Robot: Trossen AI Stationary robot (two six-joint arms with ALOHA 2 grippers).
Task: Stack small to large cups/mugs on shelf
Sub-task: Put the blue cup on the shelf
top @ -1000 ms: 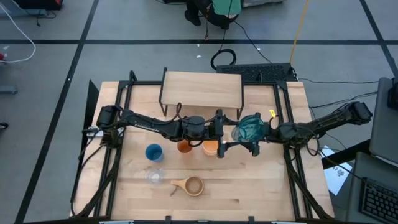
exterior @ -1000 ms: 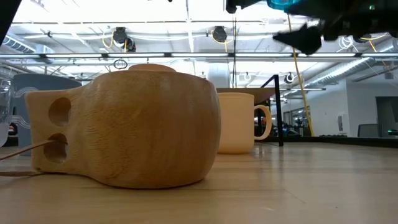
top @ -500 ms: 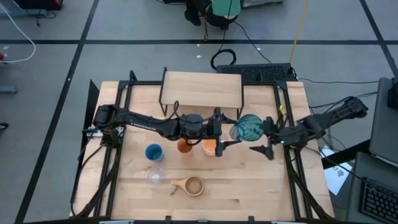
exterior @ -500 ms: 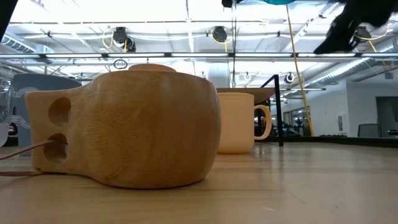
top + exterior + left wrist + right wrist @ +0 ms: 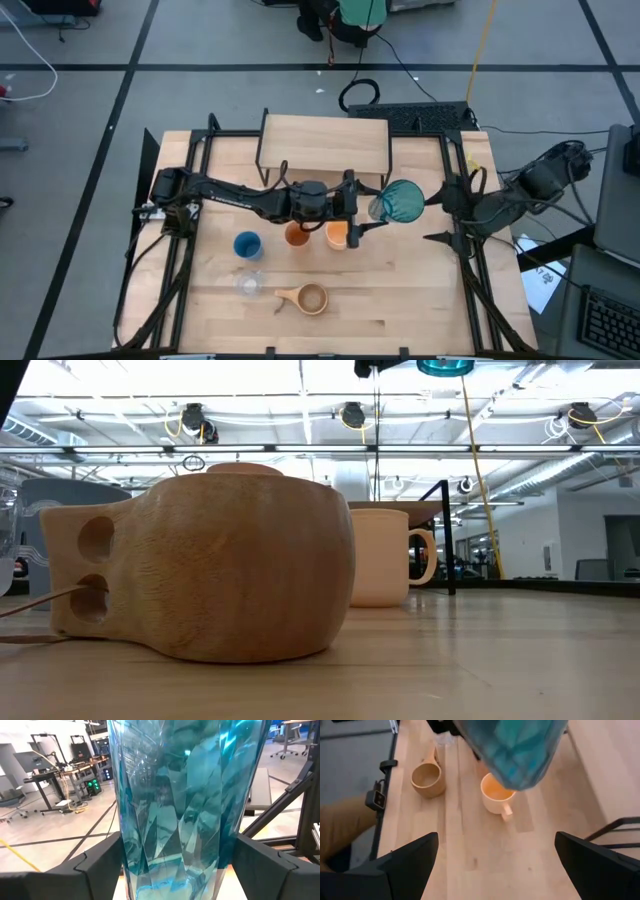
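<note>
My left gripper (image 5: pixel 372 210) is shut on the teal textured tumbler (image 5: pixel 400 201), high above the table's middle; the low view shows only the tumbler's base (image 5: pixel 445 366) at the top. My right gripper (image 5: pixel 436 218) is open and empty, to the right of the tumbler near the table's right edge. The orange handled mug (image 5: pixel 338 236), orange-brown tumbler (image 5: pixel 296 235), blue cup (image 5: pixel 247 244), clear glass (image 5: pixel 248 284) and tan wooden cup (image 5: pixel 308 298) stand on the table. The shelf (image 5: pixel 325 143) stands at the far side. My left gripper pinches the teal tumbler's faceted wall (image 5: pixel 135 870) between its two fingers, one on each opposite side, toward the narrower end. The fingers come level from the table's left and lie across the tumbler. The tumbler is lifted clear, roughly upright.
The mug and the orange-brown tumbler stand below my left gripper. The wooden cup (image 5: pixel 210 570) fills the low view's front. Black frame rails (image 5: pixel 470 270) run along the table's left and right edges. A keyboard (image 5: pixel 425 117) lies beyond the right edge.
My right gripper has drawn away from the teal tumbler toward the table's right edge, its fingers spread. The tumbler stays lifted in my left gripper, which has kept almost still.
</note>
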